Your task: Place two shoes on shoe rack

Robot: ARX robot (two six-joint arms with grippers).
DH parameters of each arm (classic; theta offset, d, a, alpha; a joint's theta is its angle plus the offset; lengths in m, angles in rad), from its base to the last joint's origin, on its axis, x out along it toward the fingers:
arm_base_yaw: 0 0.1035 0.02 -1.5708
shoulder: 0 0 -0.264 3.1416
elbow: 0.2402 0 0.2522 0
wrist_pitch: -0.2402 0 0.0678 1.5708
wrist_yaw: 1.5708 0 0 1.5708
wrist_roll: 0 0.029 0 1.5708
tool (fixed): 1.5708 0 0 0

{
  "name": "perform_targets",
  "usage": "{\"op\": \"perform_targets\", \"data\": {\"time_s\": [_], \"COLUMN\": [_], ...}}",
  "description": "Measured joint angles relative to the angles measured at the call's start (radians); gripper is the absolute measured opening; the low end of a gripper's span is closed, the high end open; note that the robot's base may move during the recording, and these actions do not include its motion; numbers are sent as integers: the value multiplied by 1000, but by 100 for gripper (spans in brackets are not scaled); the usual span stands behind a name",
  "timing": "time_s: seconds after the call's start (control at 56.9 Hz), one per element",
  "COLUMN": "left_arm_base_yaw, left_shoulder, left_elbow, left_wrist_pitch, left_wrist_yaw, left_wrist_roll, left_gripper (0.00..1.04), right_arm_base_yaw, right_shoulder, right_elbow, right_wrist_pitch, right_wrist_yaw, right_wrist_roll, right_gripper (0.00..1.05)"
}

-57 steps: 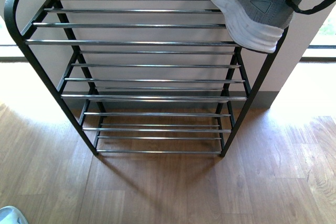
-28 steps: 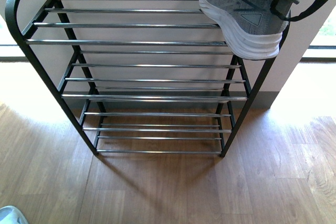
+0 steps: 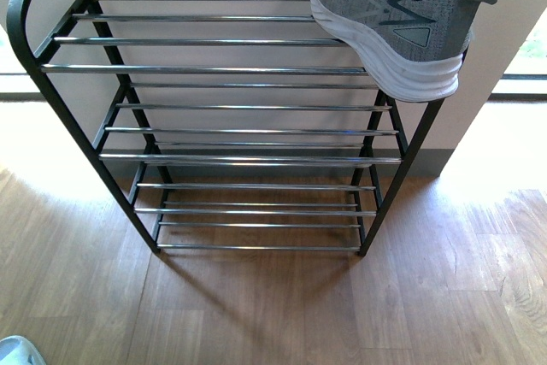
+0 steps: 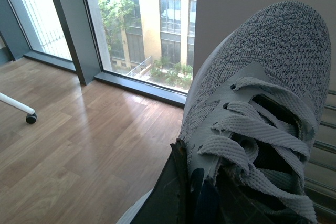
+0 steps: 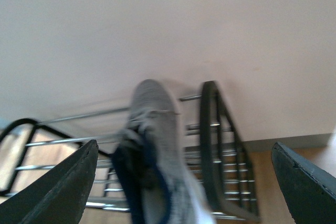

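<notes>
A grey knit sneaker (image 3: 389, 27) with a navy collar and white sole lies at the right end of the shoe rack's (image 3: 231, 68) top chrome rods, its heel jutting past the front rod. In the left wrist view a second sneaker (image 4: 262, 72) fills the right half of the frame. My left gripper (image 4: 190, 199) is shut on its upper beside the laces, with one dark finger (image 4: 163, 198) against the outer side. My right gripper (image 5: 184, 192) hangs open, its fingertips (image 5: 58, 192) spread wide. Beyond them show the blurred first sneaker (image 5: 157, 140) and the rack's black end frame (image 5: 212, 140).
The rack stands against a pale wall on a wooden floor (image 3: 273, 305). A pale blue-white rounded edge (image 3: 17, 350) peeks in at the bottom left corner. The left wrist view shows tall windows (image 4: 142, 24) and a white leg with a caster (image 4: 30, 118).
The sneaker has moved left and settled lower on the top rods. The dark arm and cable that covered its top have left the front view.
</notes>
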Motion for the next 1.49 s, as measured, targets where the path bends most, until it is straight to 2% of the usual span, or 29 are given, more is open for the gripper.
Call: {"op": "perform_targets", "data": {"time_s": [0.035,0.07,0.123,0.158,0.404,0.528,0.774,1.196,1.266,1.495], "left_arm_base_yaw": [0,0,0,0,0,0,0,0,0,0], "left_shoulder": [0,0,0,0,0,0,0,0,0,0], "left_elbow": [0,0,0,0,0,0,0,0,0,0], "left_wrist_pitch": [0,0,0,0,0,0,0,0,0,0], "left_wrist_yaw": [0,0,0,0,0,0,0,0,0,0], "left_wrist_roll": [0,0,0,0,0,0,0,0,0,0], "left_gripper": [2,2,2,2,2,2,2,2,2,2], "right_arm_base_yaw": [-10,-14,-13,-12,-9,-8,-8,-8,-8,-8], "right_shoulder": [-3,-16,-50,-79,-223,-304,-502,-765,-787,-943], "right_elbow": [-44,-135,-267,-332,-553,-681,-864,-986,-1025,-1034], "right_wrist_pitch": [82,277,486,563,682,709,698,554,586,444], "right_wrist_yaw": [66,172,209,210,213,214,214,214,214,216], "right_wrist_roll": [-46,-138,-221,-248,-296,-307,-312,-312,-312,-312], "right_gripper": [92,83,71,64,29,1,1,1,1,1]}}
